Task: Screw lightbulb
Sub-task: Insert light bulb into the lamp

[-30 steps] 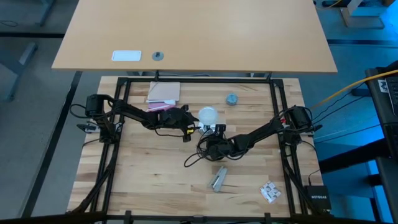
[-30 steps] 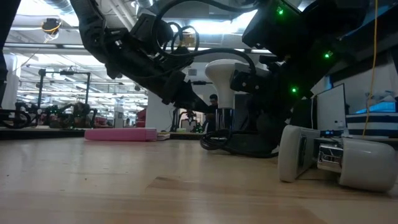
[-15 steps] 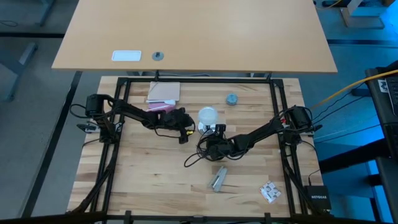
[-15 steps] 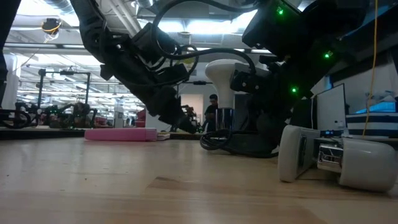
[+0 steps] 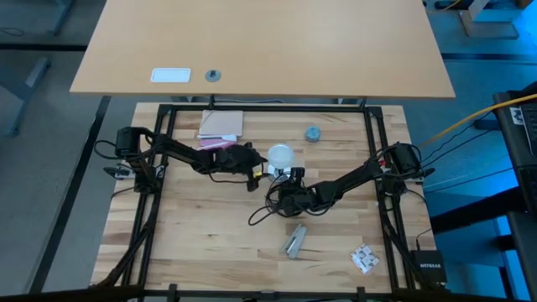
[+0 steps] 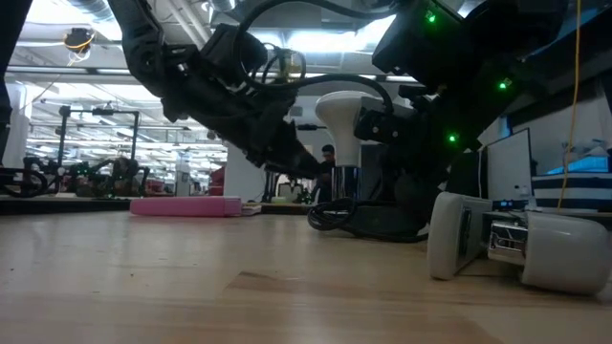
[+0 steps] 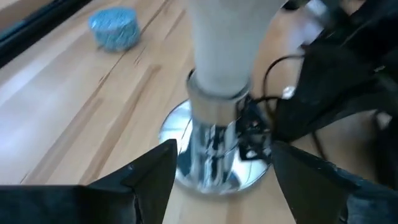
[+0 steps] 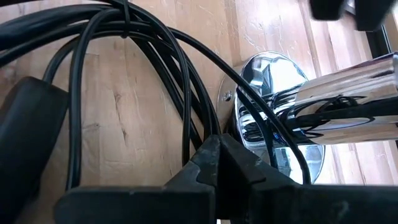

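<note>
Wooden table (image 5: 201,235) carried all. Left gripper (image 7: 217,171) sat just beside lightbulb, jaws spread wide, touching nothing. Right gripper (image 8: 219,163) sat near socket base, jaws pinched together at black cord (image 8: 81,93). Lightbulb (image 7: 227,43) stood upright in silvery socket (image 7: 211,152), mid-table. Blue cap (image 7: 114,28) lay apart.
</note>
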